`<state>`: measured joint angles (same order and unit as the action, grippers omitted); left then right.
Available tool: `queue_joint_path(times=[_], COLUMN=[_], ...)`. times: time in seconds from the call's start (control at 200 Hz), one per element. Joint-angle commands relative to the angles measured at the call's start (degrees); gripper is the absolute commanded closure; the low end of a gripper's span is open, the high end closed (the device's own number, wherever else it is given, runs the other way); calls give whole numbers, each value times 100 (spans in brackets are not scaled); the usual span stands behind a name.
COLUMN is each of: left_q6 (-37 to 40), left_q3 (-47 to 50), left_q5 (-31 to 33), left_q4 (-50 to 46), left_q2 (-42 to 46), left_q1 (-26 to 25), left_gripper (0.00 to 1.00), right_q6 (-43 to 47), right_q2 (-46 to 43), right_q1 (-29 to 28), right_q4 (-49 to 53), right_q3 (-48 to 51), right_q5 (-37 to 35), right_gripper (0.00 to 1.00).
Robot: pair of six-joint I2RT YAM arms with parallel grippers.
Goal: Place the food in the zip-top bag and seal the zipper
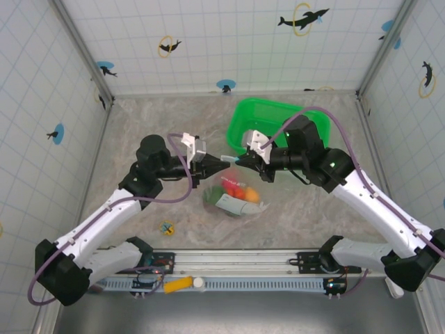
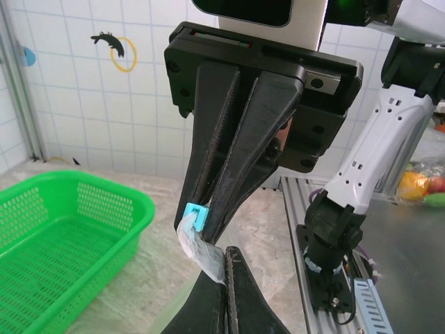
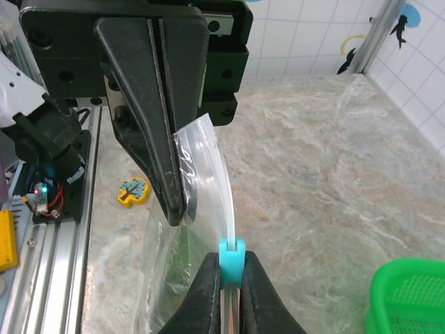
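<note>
Zip-top bag [image 1: 233, 200] is at the middle of the marble-patterned table [image 1: 313, 209], in front of the green mesh basket [image 1: 278, 110]. Its top edge is held up between the two grippers. The food [image 1: 240, 189] is inside the bag; red, orange and green pieces show through the clear plastic.

In the right wrist view, the zipper [image 3: 225, 198] runs as a thin pale strip from the blue slider [image 3: 231, 254] up toward the opposite fingers. The right gripper [image 3: 230, 282] is closed tight on this slider. The left gripper [image 3: 178, 209] is also fully closed and pinches the crinkled plastic of the bag at the end of the zipper.

From above, the tips of the left gripper [image 1: 222, 162] and the right gripper [image 1: 240, 158] point at each other, very near.
</note>
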<state>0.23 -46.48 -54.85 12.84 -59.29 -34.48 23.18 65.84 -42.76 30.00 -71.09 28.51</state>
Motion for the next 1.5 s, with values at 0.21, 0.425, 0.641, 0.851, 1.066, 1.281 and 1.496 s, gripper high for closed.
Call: queue_joint_path(times=[0.21,0.425,0.641,0.851,1.066,1.281,1.496], left_q6=[346,337,340,674,1250,1760,2358], left_q3=[-41,-82,-81,-273,-731,-1110,-1303], left_q5=[316,313,392,805,1581,2234,2610], left_q4=[-116,-173,-216,-609,-1249,-1799,-2433], left_q2=[237,240,258,407,453,417,346], left_q1=[-33,-34,-33,-39,-33,-33,-33], left_gripper=[100,100,100,100,100,100,100], right_q6=[-200,-323,-332,-22,61,52,155], right_q2=[-168,-126,-37,29,292,703,1085], right_q1=[-20,-21,-14,-20,-117,-555,-957], right_q4=[-308,-433,-416,149,857,1735,2346], right_q3=[83,-20,-27,-315,-1010,-1458,-1938], right_q5=[169,442,491,-65,-698,-1674,-2424], right_gripper=[85,84,93,100,100,100,100])
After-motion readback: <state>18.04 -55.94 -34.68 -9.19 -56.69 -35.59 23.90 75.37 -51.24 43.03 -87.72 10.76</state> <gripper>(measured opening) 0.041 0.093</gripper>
